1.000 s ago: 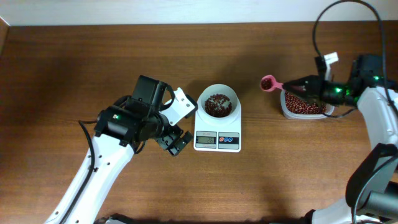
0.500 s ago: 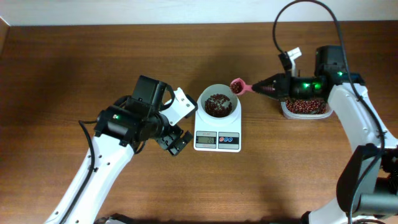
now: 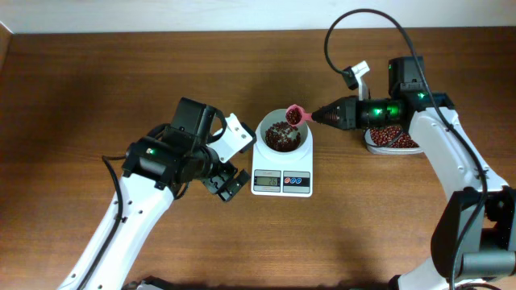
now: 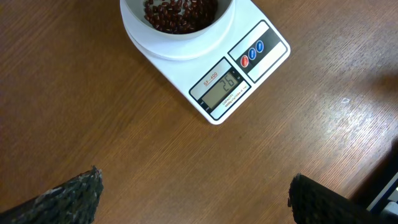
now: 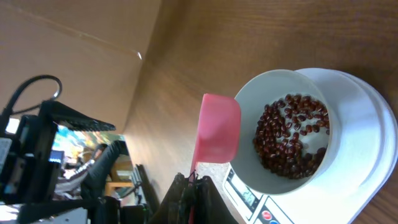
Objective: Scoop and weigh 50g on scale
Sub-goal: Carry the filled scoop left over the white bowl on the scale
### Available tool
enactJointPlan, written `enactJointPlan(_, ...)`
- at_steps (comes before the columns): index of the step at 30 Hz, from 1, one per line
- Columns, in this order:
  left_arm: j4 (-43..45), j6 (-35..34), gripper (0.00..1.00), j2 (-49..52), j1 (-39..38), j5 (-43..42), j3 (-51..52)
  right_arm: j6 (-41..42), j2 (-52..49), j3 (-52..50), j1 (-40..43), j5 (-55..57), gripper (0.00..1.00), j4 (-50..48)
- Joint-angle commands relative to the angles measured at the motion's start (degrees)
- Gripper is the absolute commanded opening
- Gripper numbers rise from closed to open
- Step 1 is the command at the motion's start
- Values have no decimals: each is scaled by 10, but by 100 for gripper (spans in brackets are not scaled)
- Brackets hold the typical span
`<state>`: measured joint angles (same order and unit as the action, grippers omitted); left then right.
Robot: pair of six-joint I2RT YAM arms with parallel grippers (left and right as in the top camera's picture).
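Observation:
The white scale point(image 3: 281, 191) stands mid-table with a white bowl point(image 3: 261, 129) on it holding dark red-brown beans point(image 3: 282, 135). My right gripper point(image 3: 324, 118) is shut on the handle of a pink scoop point(image 3: 295, 115), whose head carries a few beans and hangs over the bowl's far right rim. In the right wrist view the scoop point(image 5: 217, 135) sits just left of the bowl point(image 5: 261, 93) and its beans point(image 5: 291, 138), with the gripper point(image 5: 193, 185) below. My left gripper point(image 3: 234, 161) stands open just left of the scale, empty. In its view the gripper point(image 4: 194, 190) looks at the scale point(image 4: 273, 53).
A clear tub point(image 3: 372, 147) with more beans point(image 3: 393, 138) stands at the right, under my right arm. The scale's display point(image 4: 221, 88) shows digits, with red and blue buttons point(image 4: 251, 53) beside it. Bare wooden table point(image 3: 97, 80) stretches to the left and front.
My right arm has carried the pink scoop leftward from beside the tub to the bowl's rim. The left arm has not moved.

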<state>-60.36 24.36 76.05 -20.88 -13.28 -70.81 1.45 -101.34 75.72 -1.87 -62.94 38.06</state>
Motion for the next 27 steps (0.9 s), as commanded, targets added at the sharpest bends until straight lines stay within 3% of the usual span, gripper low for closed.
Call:
enactJointPlan(1,0,-5,99,-11,-1,-8,3,-47,-4,-5,-4,7,4,-2)
enactJointPlan(5,0,-5,99,-11,-1,-8,3,-91,-4,-6,-4,7,4,1)
enactJointPlan(22,0,-5,99,-11,-3,-8,3,-122,-4,-71,-4,7,4,-66)
enactJointPlan(27,0,-5,99,-11,-3,-8,3,-198,-4,-72,-4,7,4,-68)
